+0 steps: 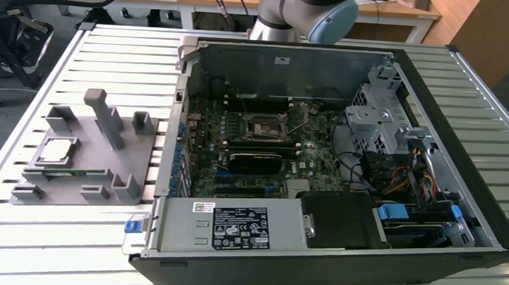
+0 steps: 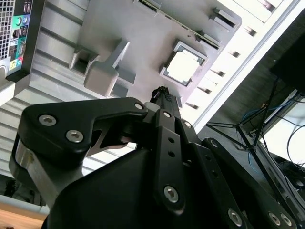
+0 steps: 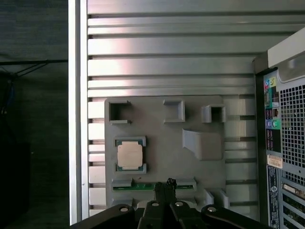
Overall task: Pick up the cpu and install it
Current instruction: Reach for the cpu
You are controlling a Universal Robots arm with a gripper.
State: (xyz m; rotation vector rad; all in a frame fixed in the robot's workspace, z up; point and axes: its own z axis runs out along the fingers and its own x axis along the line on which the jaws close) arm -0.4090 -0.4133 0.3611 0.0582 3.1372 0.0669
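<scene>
Open air above the cpu [image 3: 130,155]; grey fixture posts [image 3: 204,145] near it.

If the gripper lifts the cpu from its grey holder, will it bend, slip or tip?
The cpu looks thin, flat and metal-topped, so probably stiff and light. Its smooth top may be slippery. It lies flat in a recess of the grey holder, so rolling seems unlikely.

The table [image 1: 112,59] is carrying one case [image 1: 283,66] and one fixture [image 1: 133,153]. The fixture is holding one cpu [image 1: 58,150] and, apparently, one memory stick [image 3: 140,186].
</scene>
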